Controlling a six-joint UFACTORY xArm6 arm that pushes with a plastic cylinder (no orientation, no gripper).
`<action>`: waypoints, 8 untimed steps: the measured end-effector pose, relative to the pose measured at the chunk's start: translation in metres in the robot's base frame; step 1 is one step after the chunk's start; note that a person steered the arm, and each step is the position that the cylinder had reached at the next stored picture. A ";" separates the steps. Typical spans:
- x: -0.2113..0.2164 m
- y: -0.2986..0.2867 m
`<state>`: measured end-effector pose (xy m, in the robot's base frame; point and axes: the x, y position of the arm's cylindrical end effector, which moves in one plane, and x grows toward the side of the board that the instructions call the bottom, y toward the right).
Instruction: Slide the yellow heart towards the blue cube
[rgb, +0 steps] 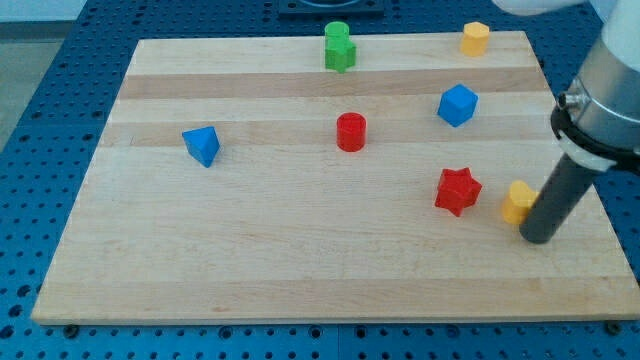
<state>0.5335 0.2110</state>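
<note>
The yellow heart (517, 201) lies at the view's right, partly hidden behind my rod. The blue cube (457, 105) sits above and left of it, toward the view's top. My tip (537, 238) rests on the board just right of and below the yellow heart, touching or nearly touching it. A red star (458, 191) lies just left of the heart, between it and the view's middle.
A wooden board (300, 270) carries the blocks. A red cylinder (351, 132) sits at the middle, a blue triangular block (202, 146) at the left, a green block (339, 47) at the top middle, a yellow block (475, 38) at the top right.
</note>
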 end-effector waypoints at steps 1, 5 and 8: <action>-0.015 0.000; -0.039 -0.036; -0.076 -0.008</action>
<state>0.4572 0.2034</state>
